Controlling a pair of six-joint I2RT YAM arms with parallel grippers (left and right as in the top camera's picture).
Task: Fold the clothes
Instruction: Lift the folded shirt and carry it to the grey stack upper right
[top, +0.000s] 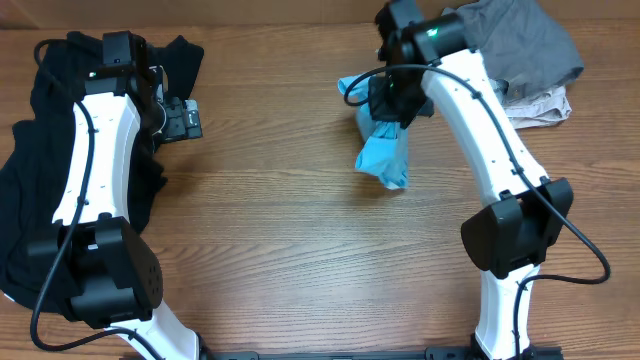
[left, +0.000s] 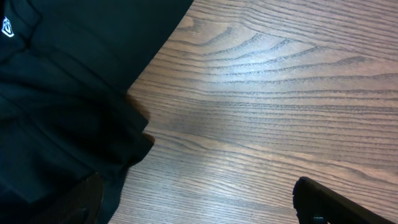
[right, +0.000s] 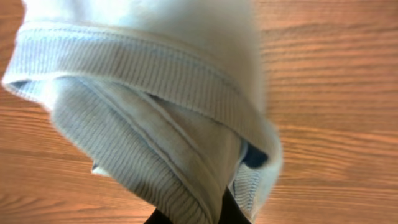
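Observation:
The sky-blue T-shirt (top: 383, 155) hangs bunched over the middle of the table, and my right gripper (top: 388, 104) is shut on its upper part. In the right wrist view its ribbed collar (right: 155, 106) fills the frame, and the cloth is pinched at the right gripper (right: 199, 216). A large black shirt (top: 25, 180) lies crumpled at the left under my left arm. My left gripper (top: 185, 118) is open by that shirt's right edge. In the left wrist view the black shirt (left: 56, 93) reaches one finger, and the left gripper (left: 199, 208) holds nothing over bare wood.
A grey piece (top: 530, 45) and a beige piece (top: 545, 105) lie heaped at the back right behind the right arm. The wooden table (top: 300, 250) runs bare across the middle and front. Both arm bases stand at the front edge.

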